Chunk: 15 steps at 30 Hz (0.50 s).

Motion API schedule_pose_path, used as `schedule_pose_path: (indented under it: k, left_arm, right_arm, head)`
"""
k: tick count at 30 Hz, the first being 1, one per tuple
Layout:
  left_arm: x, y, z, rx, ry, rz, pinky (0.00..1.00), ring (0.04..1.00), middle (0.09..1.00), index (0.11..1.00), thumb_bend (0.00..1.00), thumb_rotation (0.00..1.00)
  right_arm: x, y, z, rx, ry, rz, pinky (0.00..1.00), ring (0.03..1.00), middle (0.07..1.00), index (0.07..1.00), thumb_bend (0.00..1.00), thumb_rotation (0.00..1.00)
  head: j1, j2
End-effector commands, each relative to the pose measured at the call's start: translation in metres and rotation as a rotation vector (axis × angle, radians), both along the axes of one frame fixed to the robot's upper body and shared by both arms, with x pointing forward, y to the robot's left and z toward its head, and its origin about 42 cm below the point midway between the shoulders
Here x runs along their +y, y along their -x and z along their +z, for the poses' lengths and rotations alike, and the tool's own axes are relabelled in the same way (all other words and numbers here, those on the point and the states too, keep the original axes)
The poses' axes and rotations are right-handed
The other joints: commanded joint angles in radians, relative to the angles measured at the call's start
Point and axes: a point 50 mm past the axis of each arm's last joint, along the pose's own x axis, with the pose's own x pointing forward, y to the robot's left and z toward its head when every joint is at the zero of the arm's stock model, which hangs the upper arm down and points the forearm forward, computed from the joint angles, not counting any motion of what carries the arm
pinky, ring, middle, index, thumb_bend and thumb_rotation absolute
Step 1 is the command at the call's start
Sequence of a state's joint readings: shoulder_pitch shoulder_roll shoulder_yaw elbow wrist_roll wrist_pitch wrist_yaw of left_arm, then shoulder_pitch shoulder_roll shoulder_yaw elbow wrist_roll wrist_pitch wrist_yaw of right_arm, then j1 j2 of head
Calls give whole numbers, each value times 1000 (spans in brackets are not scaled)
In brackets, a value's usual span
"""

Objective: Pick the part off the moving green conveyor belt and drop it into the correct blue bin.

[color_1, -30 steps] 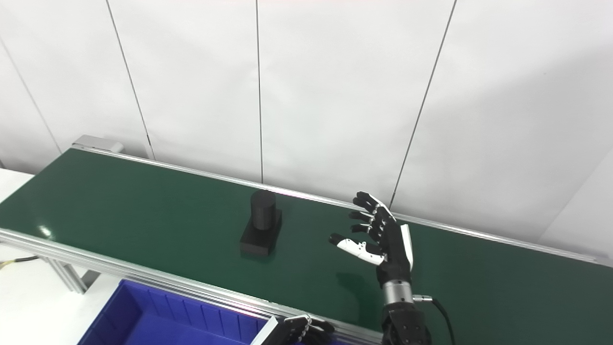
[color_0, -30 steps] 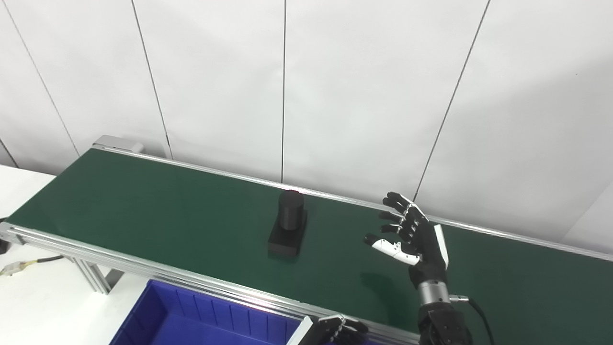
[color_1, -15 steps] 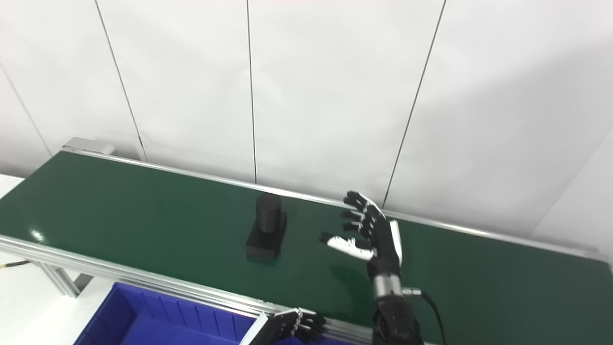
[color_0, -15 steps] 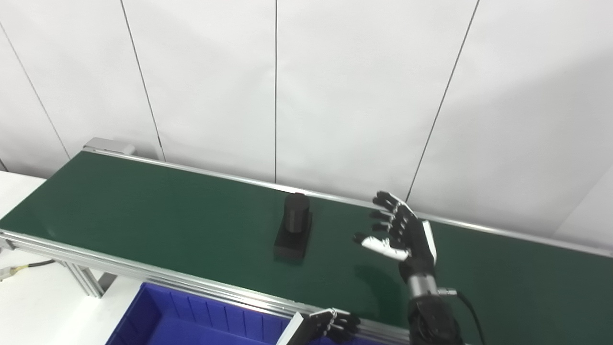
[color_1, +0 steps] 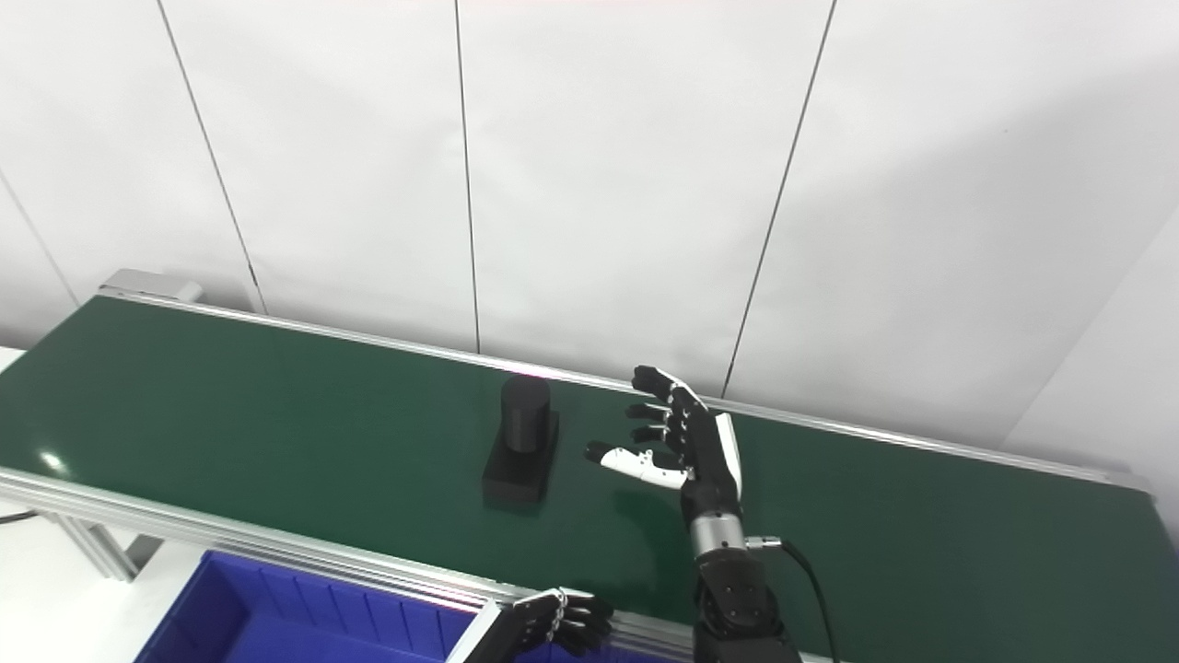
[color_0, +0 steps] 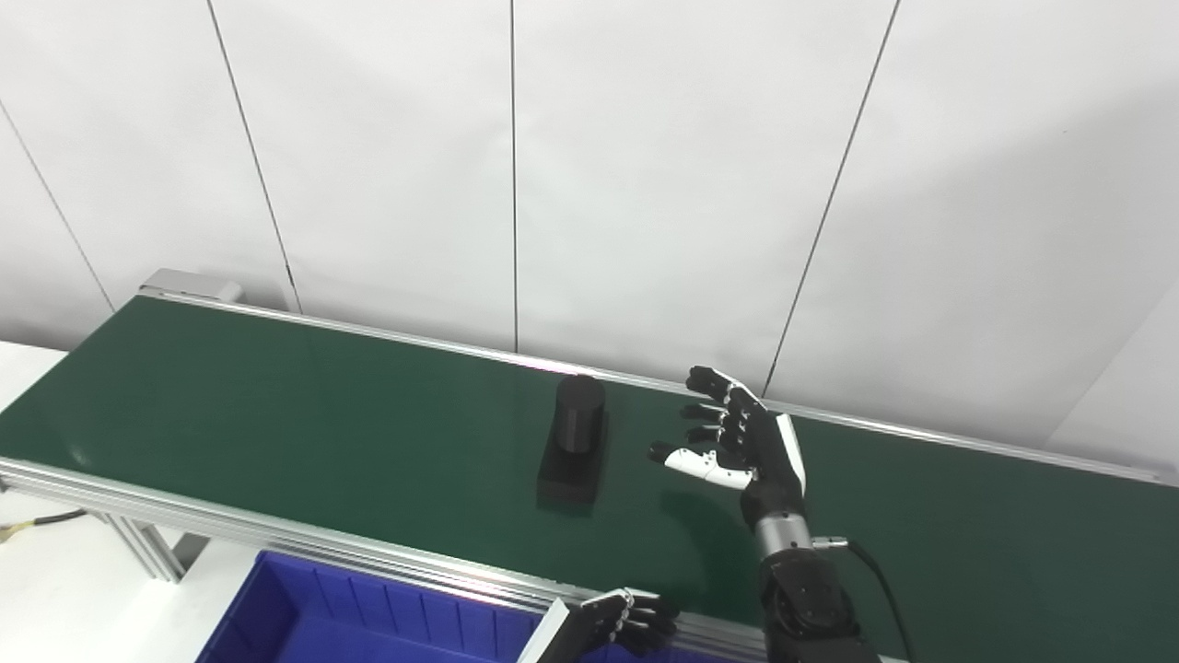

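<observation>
A black part (color_0: 573,440), an upright cylinder on a rectangular base, stands on the green conveyor belt (color_0: 276,414) near its far edge. My right hand (color_0: 741,442) is open, fingers spread, held over the belt just right of the part, apart from it. It also shows in the right eye view (color_1: 682,446). My left hand (color_0: 636,622) is at the bottom edge, fingers curled, by the belt's near rail; it holds nothing that I can see. A blue bin (color_0: 368,626) sits below the belt's near rail.
The belt has aluminium rails (color_0: 276,539) along both sides and a white panelled wall (color_0: 589,166) right behind it. A white table surface (color_0: 55,599) with a cable lies at lower left.
The camera has shifted, so the whole scene slid left. The part has closed in on my right hand; the gap between them is smaller. The right hand stays open.
</observation>
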<state>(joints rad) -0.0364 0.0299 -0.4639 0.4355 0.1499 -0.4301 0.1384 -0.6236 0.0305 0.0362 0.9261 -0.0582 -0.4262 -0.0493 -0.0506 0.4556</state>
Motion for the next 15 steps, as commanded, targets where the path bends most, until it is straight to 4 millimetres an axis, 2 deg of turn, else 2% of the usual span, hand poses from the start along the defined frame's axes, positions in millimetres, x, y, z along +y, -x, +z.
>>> schedule_pose_path:
  k: [1, 15]
  left_arm:
    - [-1, -4, 11, -62, 34, -7, 600, 639, 672, 693, 884, 0]
    - [-3, -2, 13, -70, 37, -6, 602, 639, 672, 696, 877, 0]
  right_arm:
    - [7, -19, 32, -105, -7, 12, 560, 673, 786, 768, 951, 172]
    - [8, -35, 37, -90, 103, 9, 524, 664, 766, 765, 968, 162]
  head:
    - [1, 2]
    - [7, 4]
